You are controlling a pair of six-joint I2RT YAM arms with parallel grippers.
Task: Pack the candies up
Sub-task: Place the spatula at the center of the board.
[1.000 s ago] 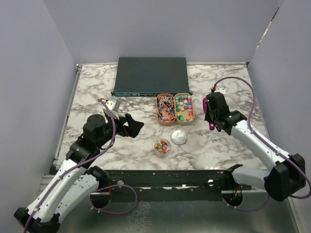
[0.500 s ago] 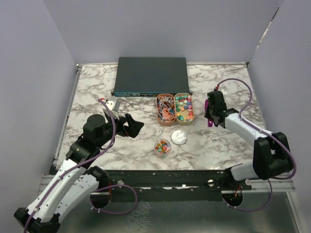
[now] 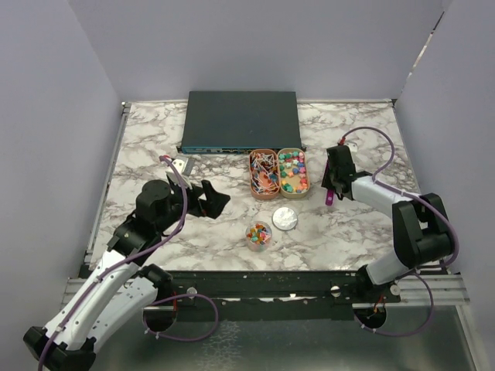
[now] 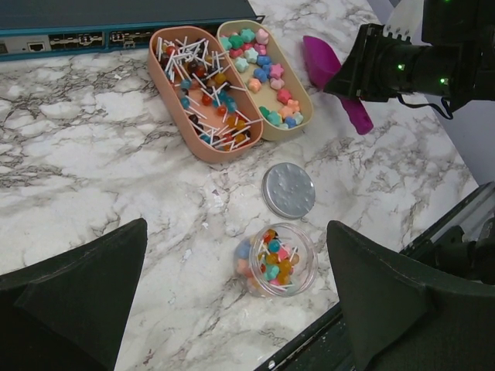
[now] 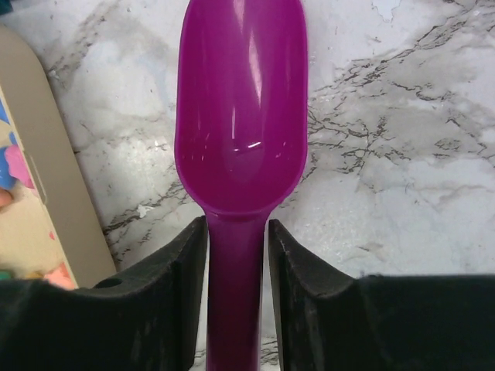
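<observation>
The candies [image 3: 292, 171] [image 4: 267, 73] fill the right half of an oval tray [image 3: 306, 184] [image 4: 308, 114]; the left half holds lollipops [image 3: 264, 174] [image 4: 203, 89]. A small clear jar [image 3: 259, 234] [image 4: 276, 259] stands uncapped with sweets and lollipops inside, its silver lid [image 3: 285, 218] [image 4: 288, 189] lying beside it. My right gripper [image 3: 332, 179] [image 5: 237, 255] is low over the table right of the tray. The purple scoop [image 3: 330, 192] [image 5: 240, 116] [image 4: 332, 73] has its handle between the jaws, with thin slits on either side. The scoop's bowl is empty. My left gripper [image 3: 213, 199] [image 4: 236, 305] hovers wide open left of the jar.
A dark flat network box [image 3: 240, 120] [image 4: 116, 15] lies along the back, just behind the tray. A black rail [image 3: 263, 282] runs along the table's near edge, close to the jar. Grey walls enclose the table on three sides.
My right gripper moved the scoop toward the tray and down to the table, and its jaws eased slightly off the handle. The left arm barely shifted.
</observation>
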